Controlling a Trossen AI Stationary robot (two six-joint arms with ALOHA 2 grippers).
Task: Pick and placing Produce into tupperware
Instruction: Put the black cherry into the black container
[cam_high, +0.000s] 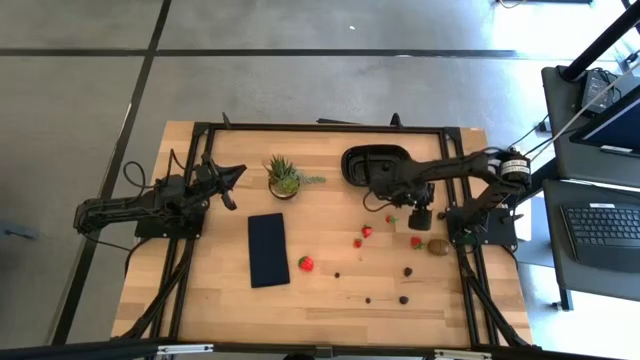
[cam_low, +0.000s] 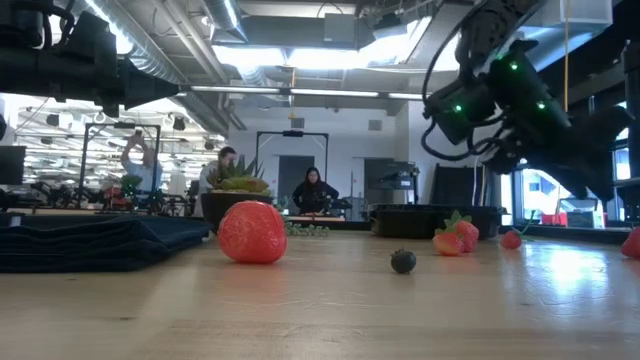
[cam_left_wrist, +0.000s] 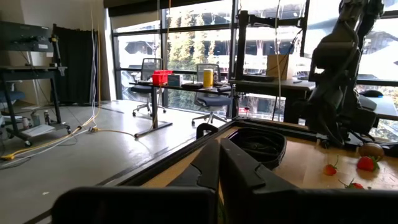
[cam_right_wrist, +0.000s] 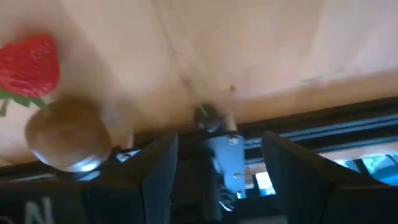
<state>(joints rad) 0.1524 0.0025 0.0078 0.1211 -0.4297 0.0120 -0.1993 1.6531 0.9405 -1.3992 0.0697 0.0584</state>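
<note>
Strawberry (cam_low: 252, 232) lies unpicked; right gripper (cam_right_wrist: 219, 155), released and empty beside kiwi (cam_right_wrist: 67, 134), risks nudging it off-edge.

Right fingers (cam_right_wrist: 217, 168) apart, left fingers (cam_left_wrist: 217, 168) together

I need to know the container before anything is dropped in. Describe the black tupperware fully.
The tupperware is a black, shallow oval container with a rounded rim, plastic by its look. It sits upright at the table's far edge, to the right of the potted plant. The right arm reaches across its near right side, so that part is hidden. No fruit shows in the part visible. In the low view it is a low dark band behind the strawberries.
</note>
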